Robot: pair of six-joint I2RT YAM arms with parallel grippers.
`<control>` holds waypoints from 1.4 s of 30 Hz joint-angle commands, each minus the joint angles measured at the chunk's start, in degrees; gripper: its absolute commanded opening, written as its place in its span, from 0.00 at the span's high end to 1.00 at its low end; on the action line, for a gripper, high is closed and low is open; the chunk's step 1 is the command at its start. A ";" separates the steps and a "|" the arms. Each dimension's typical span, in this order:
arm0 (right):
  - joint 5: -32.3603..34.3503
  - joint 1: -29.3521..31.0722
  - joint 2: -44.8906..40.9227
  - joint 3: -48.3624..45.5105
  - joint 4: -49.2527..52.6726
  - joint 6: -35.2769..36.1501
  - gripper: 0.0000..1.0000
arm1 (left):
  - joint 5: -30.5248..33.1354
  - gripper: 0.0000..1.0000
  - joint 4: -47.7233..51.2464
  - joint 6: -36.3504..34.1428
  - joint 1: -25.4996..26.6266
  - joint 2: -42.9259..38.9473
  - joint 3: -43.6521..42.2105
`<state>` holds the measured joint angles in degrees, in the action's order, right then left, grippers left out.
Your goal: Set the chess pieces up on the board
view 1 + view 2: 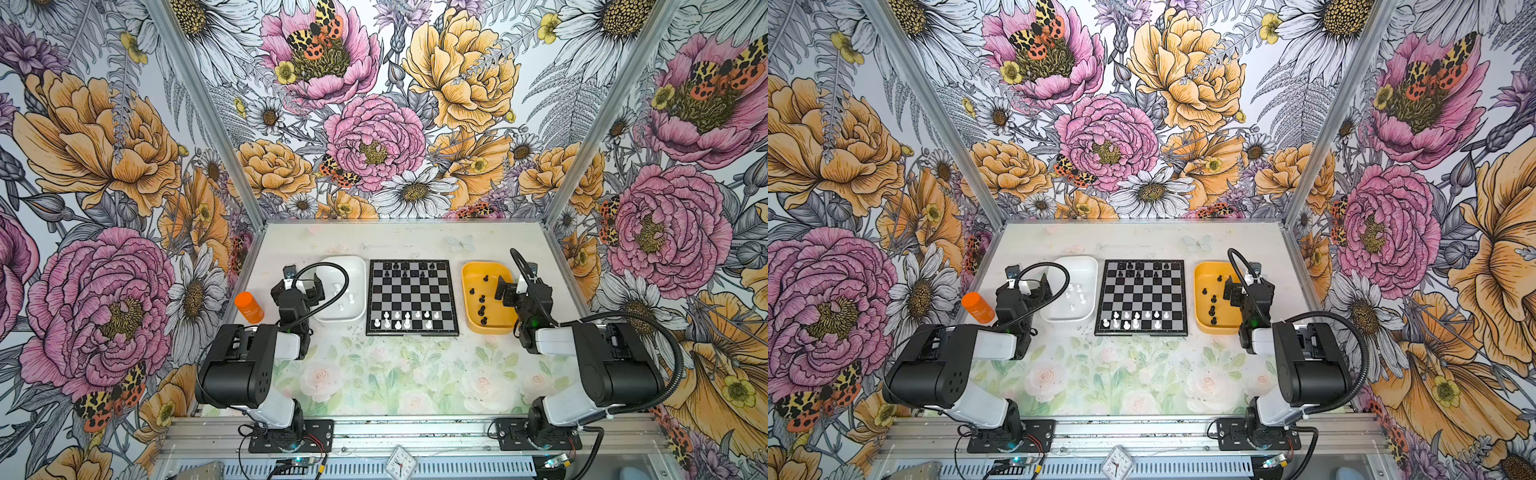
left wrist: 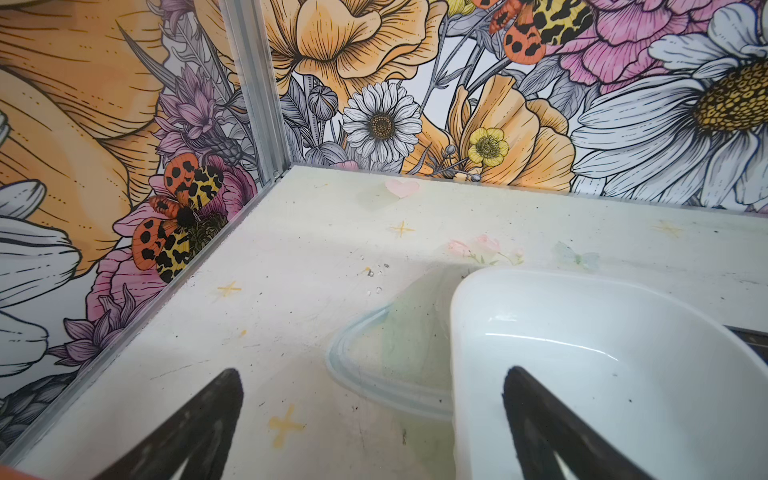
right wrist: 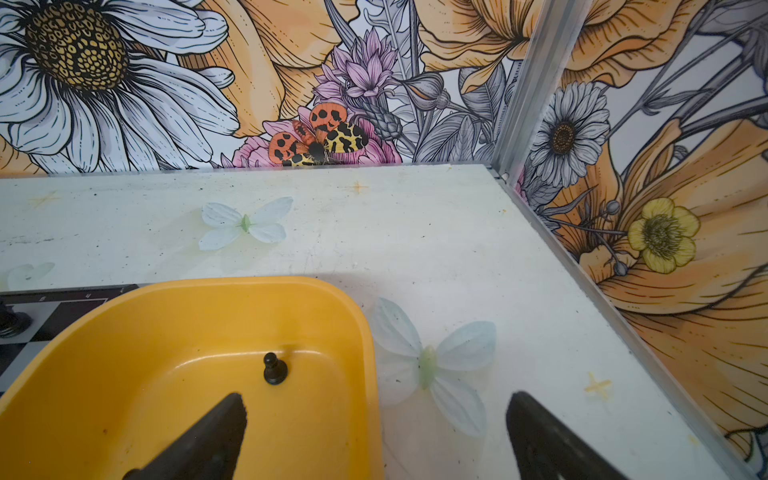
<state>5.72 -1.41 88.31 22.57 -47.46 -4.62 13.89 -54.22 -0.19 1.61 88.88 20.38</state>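
Observation:
The board (image 1: 411,297) (image 1: 1142,297) lies mid-table in both top views. Several black chess pieces (image 1: 405,267) stand on its far rows and several white ones (image 1: 406,319) on its near rows. More white pieces (image 1: 351,297) lie in the white tray (image 1: 361,266) (image 2: 540,282) on its left. More black pieces (image 1: 482,299) lie in the yellow tray (image 1: 467,316) on its right, among them a pawn (image 3: 274,369). My left gripper (image 1: 305,282) (image 2: 373,372) is open and empty, straddling the white tray's outer rim. My right gripper (image 1: 517,286) (image 3: 376,397) is open and empty, straddling the yellow tray's outer rim (image 3: 370,332).
An orange bottle (image 1: 248,306) (image 1: 978,307) lies on the table left of my left arm. Flowered walls close in the back and both sides. A small clock (image 1: 401,461) sits on the front rail. Flat butterfly prints (image 3: 428,365) mark the tabletop.

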 commanded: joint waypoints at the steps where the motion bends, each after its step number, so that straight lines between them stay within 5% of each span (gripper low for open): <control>1: -0.11 0.27 -0.33 0.13 -1.67 -0.08 0.00 | 0.05 0.01 -0.44 -0.12 0.28 -0.02 0.91; 11: 1.72 0.88 -2.03 1.64 2.31 -0.06 0.00 | 1.97 0.01 -0.61 -0.60 1.27 -0.35 0.69; 17: 3.26 2.23 -5.99 4.60 11.26 1.64 0.00 | 4.16 0.01 9.07 -1.12 1.98 -3.82 4.28; 21: 7.58 4.02 -11.81 9.70 24.98 1.20 0.00 | 6.00 0.01 22.08 -1.79 3.05 -6.48 10.85; 25: 15.08 4.22 -15.20 23.56 51.18 -9.29 0.00 | 9.57 0.01 26.04 -3.97 4.43 -10.89 13.00; 28: 15.67 4.50 -14.97 32.74 65.25 -10.54 0.00 | 9.76 0.01 33.85 -4.48 4.24 -15.14 17.22; 37: 11.68 5.48 -19.35 38.45 73.17 -11.46 0.01 | 6.50 0.01 62.63 3.41 6.49 -20.29 36.08; 42: 10.27 6.72 -13.79 46.00 84.14 -11.34 0.15 | 9.81 0.01 69.01 11.41 13.67 -21.95 40.76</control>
<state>17.69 4.62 72.47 65.19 27.49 -15.18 21.85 5.91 5.13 12.08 67.79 59.48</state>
